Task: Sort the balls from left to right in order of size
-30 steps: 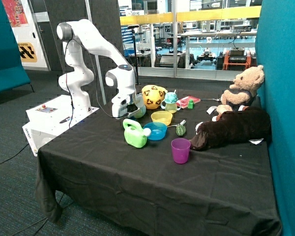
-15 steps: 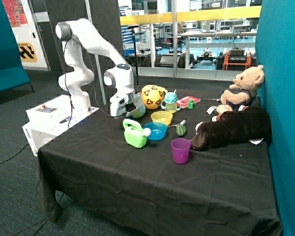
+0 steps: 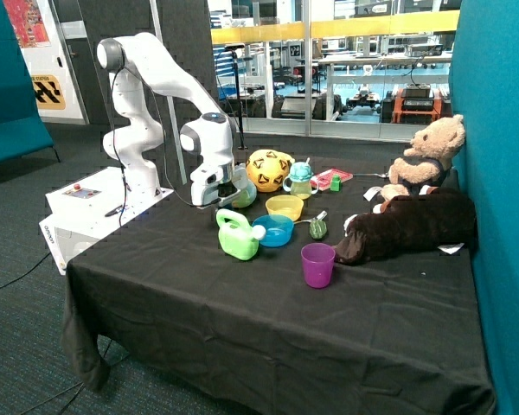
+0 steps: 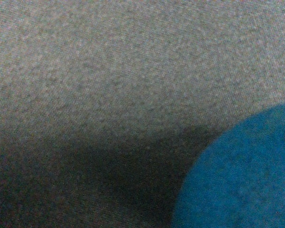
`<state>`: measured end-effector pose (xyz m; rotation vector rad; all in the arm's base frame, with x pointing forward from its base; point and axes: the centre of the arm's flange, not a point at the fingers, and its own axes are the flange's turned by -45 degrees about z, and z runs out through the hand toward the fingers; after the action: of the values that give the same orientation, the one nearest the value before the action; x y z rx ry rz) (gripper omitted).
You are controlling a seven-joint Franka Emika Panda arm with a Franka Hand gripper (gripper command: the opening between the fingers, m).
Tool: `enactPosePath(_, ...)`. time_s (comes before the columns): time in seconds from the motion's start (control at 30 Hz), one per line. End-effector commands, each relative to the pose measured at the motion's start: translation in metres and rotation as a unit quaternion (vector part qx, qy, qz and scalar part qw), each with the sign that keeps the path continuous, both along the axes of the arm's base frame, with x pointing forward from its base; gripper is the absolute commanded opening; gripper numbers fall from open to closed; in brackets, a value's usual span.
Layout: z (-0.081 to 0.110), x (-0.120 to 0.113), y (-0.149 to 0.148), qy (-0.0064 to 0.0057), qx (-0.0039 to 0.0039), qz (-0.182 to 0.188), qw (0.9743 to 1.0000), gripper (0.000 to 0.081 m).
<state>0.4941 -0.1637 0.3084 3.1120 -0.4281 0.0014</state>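
My gripper (image 3: 209, 201) hangs low over the black tablecloth (image 3: 268, 311) at the back of the table, on the side of the robot base. A pale green ball (image 3: 245, 192) lies just behind it, half hidden by the hand. A larger yellow ball with dark patches (image 3: 271, 169) lies farther back, beside the green one. The wrist view shows the cloth (image 4: 109, 71) from very close, with the edge of a blue fuzzy round thing (image 4: 242, 175). That blue thing is most likely the blue bowl in the outside view.
A green watering can (image 3: 236, 236), a blue bowl (image 3: 273, 230), a yellow bowl (image 3: 285, 207) and a purple cup (image 3: 317, 264) stand mid-table. A sippy cup (image 3: 300, 180), a brown plush (image 3: 406, 226) and a teddy bear (image 3: 428, 156) are beyond them. A teal wall (image 3: 502, 173) borders the right side.
The gripper has shifted slightly toward the robot base, away from the green ball, staying low over the cloth. Nothing else has moved.
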Motion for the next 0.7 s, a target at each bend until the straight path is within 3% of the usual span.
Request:
enactPosePath(0.0, 0.0006, 0.0001, -0.0008, 0.0004, 0.00019, 0.002, 1.0000, 0.0735)
enactPosePath(0.13, 0.0008, 0.0005, 0.0007, 0.0004, 0.00019, 0.003, 1.0000, 0.0802)
enactPosePath(0.67, 0.0030, 0.0014, -0.0025, 0.0004, 0.00019, 0.002, 1.0000, 0.0808)
